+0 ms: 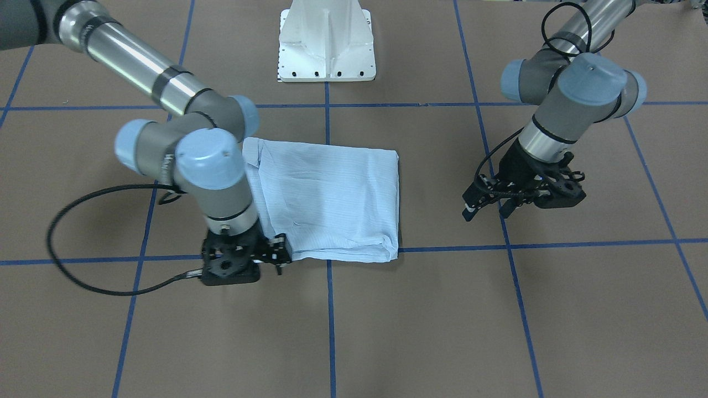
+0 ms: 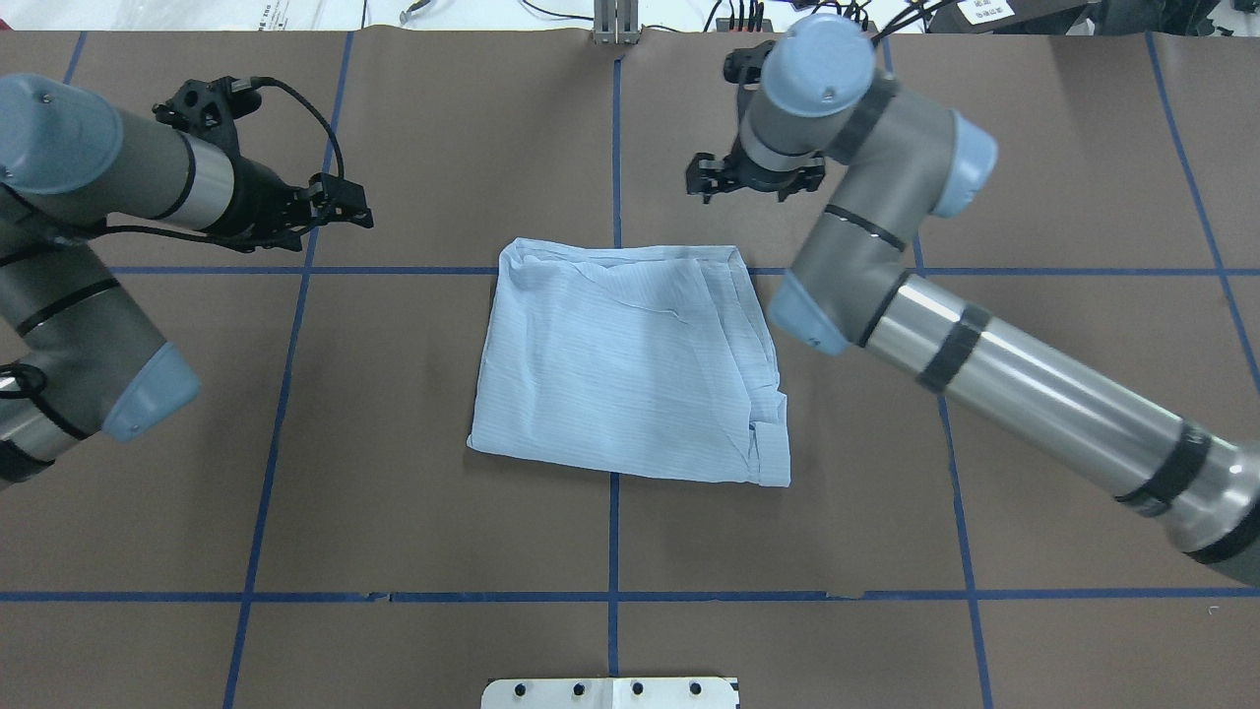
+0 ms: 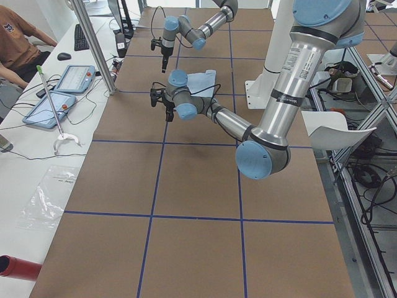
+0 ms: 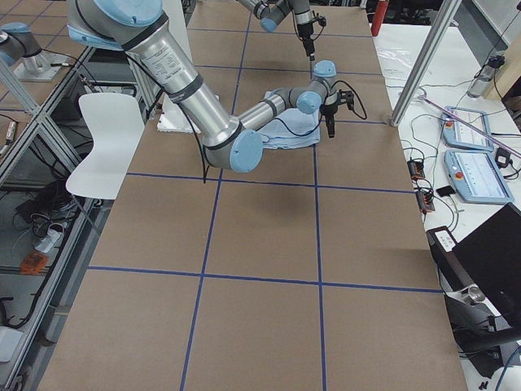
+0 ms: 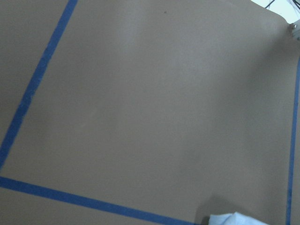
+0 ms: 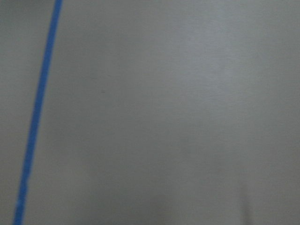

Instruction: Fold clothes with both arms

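1. The shirt (image 2: 630, 374) is lying flat in the middle of the counter (image 2: 394, 492). It is folded into a small, nearly square pack, and its layers are showing along the right edge.
2. The left hand (image 1: 488, 209) is hanging over bare counter, well apart from the shirt on the left side. Its two fingers are sitting apart and holding nothing.
3. The right hand (image 1: 278, 254) is hovering just beside the shirt's far right corner. It is holding nothing, and it is wide open.
4. I am guessing the folding is nearly done.
5. If one more fold is coming, both hands are going to need to drop to two corners of one edge. They must pinch all the layers and carry them over together.
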### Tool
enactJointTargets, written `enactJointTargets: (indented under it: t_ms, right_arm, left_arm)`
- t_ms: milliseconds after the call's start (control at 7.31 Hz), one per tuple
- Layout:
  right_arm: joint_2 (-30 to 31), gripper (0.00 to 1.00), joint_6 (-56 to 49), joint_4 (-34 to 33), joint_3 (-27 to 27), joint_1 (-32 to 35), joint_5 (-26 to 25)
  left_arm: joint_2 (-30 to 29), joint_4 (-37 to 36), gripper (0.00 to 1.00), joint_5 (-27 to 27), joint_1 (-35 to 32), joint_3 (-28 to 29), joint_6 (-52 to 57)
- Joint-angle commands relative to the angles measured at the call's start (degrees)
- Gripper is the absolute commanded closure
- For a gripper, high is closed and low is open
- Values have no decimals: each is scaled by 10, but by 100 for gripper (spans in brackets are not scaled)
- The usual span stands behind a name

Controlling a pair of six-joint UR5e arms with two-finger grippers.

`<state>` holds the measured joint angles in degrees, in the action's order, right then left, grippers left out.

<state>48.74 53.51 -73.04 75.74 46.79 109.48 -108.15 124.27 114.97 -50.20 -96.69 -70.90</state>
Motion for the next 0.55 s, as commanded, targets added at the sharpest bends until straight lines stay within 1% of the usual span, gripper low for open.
enactJointTargets:
  t_ms: [0,137,274,410]
  right_arm:
    - [114,0,-210,-78,86,114,73]
    - [156,0,-312,-91,97,163,85]
    - [195,0,-380,-90,97,204,112]
    - [240,0,-449,-86,96,248,150]
  left_arm:
    - [65,-19,0,23,-67,-31,171]
    - [105,-21,0,60,-134,-28,278]
    - [129,-35,0,65,-205,-17,428]
    - [137,-46,0,71,-273,8,512]
